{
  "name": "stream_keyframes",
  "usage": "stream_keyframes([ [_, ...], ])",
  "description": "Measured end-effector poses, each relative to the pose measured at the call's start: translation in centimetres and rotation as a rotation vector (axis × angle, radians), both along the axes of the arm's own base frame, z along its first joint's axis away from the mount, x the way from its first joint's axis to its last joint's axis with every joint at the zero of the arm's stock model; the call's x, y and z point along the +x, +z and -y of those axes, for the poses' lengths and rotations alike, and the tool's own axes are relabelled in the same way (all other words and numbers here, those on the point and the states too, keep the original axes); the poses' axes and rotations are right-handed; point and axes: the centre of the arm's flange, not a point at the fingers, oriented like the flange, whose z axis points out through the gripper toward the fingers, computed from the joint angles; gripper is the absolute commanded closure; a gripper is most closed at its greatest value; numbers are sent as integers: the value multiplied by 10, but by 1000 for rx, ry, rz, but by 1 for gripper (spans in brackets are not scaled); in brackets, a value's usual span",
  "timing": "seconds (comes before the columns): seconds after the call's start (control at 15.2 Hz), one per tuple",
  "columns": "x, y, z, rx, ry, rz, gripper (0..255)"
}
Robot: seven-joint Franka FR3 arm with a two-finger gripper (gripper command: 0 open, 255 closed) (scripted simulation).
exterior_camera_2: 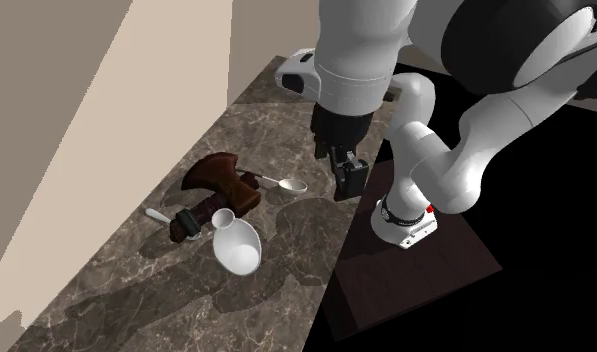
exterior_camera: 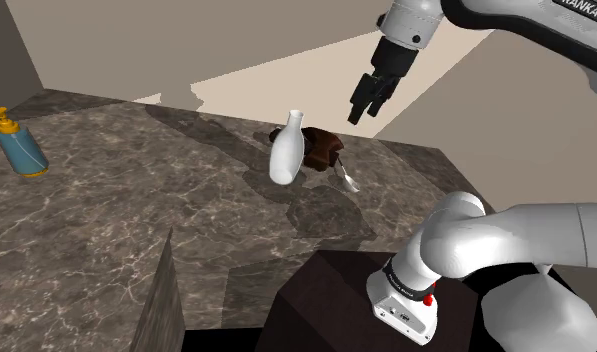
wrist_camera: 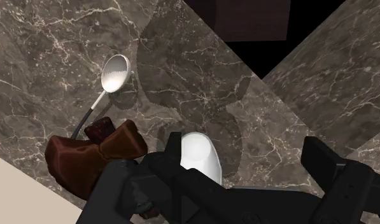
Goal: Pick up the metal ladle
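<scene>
The gripper (exterior_camera: 365, 110) is held spread, empty, above the white vase (exterior_camera: 287, 150). The ladle (wrist_camera: 115, 71) is partly covered by a brown object (wrist_camera: 86, 153) beside that vase, so either could be knocked.

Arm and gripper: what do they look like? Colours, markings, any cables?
The arm has glossy white, rounded links with dark joints. Black lettering on the upper link, partly cropped, reads roughly RANKA E. A small red mark sits near the base. The gripper is all black and blocky, with two fingers. No loose cables visible.
</scene>
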Motion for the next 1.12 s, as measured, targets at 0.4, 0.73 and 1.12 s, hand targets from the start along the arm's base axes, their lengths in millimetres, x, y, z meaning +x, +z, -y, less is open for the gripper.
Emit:
stream_keyframes([
  [0.4, 19, -40, 31, 16, -92, -7, 0],
  [0.73, 40, -84, 75, 36, -207, -13, 0],
  [1.12, 56, -140, 130, 60, -345, -21, 0],
])
